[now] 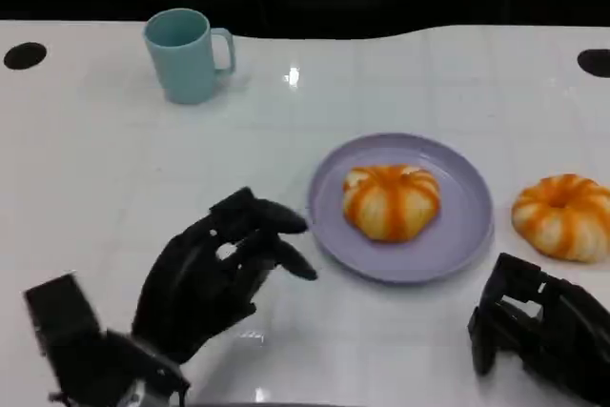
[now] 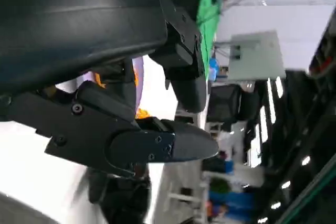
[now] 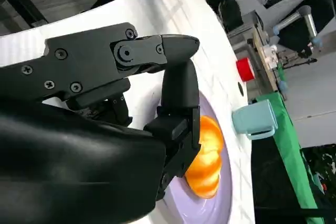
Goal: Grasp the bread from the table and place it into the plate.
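Both hands of the robot sit low over the white table [image 1: 114, 169], neither one holding anything. Its left hand [image 1: 214, 269] hovers just left of the purple plate [image 1: 467, 235], fingers [image 1: 276, 254] loosely curled and apart, tips pointing toward the rim without touching it. Its right hand [image 1: 543, 326] rests near the table's front edge, below and right of the plate, fingers bent downward and nearly closed. One orange-and-white bread [image 1: 392, 200] lies on the plate, slightly left of its centre. A second bread [image 1: 564, 216] sits on the bare table just right of the plate, apart from its rim and beyond the right hand. A light blue mug [image 1: 186, 54] stands upright at the far left, well away.
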Robot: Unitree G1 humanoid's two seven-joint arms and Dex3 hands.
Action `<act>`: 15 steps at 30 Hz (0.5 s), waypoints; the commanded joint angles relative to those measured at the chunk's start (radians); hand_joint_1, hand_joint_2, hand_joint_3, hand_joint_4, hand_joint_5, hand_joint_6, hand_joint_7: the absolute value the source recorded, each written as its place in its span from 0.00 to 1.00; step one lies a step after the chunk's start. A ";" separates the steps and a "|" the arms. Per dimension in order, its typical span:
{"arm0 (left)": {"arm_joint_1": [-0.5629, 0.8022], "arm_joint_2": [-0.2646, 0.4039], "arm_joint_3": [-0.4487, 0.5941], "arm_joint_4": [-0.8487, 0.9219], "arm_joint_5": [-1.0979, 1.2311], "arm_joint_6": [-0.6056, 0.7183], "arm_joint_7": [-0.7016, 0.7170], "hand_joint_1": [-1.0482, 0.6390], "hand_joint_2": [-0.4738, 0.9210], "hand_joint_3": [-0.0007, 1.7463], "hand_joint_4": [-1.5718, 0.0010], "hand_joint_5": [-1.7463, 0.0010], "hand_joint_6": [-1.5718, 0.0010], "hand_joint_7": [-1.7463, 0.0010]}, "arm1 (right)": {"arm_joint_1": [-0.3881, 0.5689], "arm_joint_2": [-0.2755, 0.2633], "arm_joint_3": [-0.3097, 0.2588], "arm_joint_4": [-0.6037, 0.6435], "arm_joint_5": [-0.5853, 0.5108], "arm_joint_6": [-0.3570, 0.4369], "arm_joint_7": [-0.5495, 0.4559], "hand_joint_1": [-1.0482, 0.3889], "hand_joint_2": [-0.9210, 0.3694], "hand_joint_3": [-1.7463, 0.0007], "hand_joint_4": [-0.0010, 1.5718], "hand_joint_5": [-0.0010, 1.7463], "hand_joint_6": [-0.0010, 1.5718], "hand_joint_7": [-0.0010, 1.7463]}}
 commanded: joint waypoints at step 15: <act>0.197 -0.094 0.181 -0.108 -0.188 0.249 -0.093 0.17 1.00 0.17 0.40 0.00 0.53 0.02 | 0.024 -0.011 0.012 -0.046 0.001 0.035 -0.021 0.32 0.00 0.87 0.47 0.99 0.42 0.88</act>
